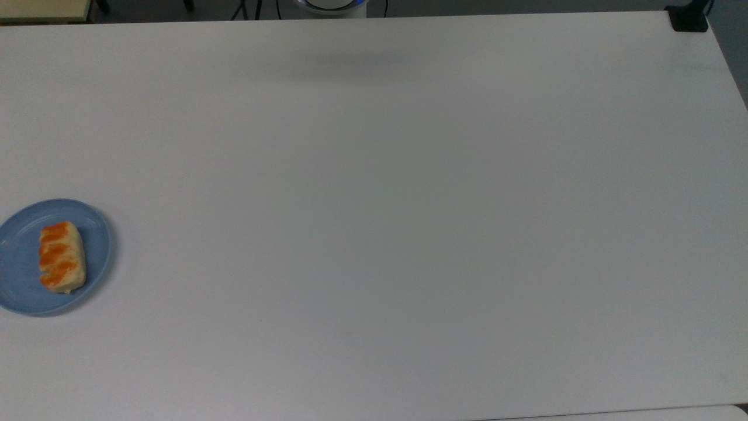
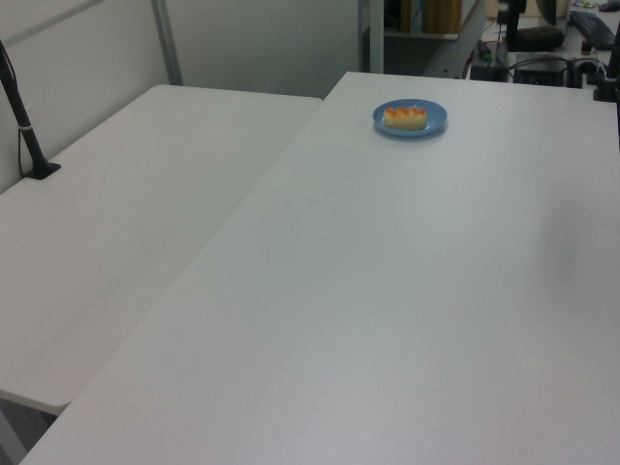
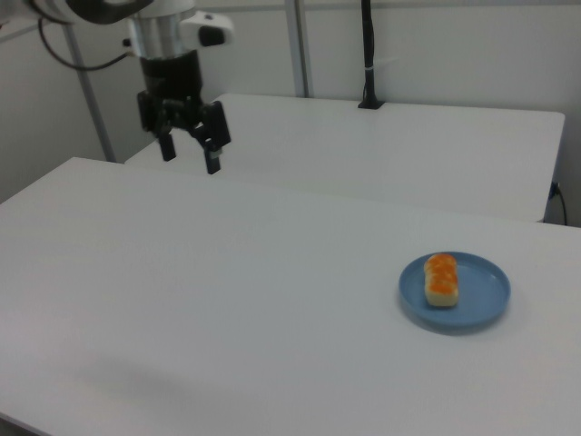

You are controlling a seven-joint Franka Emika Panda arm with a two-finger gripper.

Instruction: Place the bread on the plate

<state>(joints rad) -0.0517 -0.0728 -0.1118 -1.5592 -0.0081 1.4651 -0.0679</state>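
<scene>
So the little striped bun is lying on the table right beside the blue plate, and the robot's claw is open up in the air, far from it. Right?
Not quite. The bread lies on the plate, not beside it, as the right view shows. The rest holds: the gripper hangs open above the table, far from it.

Bread (image 1: 61, 257): pale yellow, crossed by orange diagonal stripes, three or possibly four, hard to count in the top view. Plate (image 1: 96, 234): plain light blue, no markings. Table (image 1: 409, 222): flat white with a faint grey shadow smudge near the top view's upper edge. Claw (image 3: 190, 145): black fingers under a white and black arm. Clamp post (image 2: 24, 121) at the left view's left: black.
</scene>
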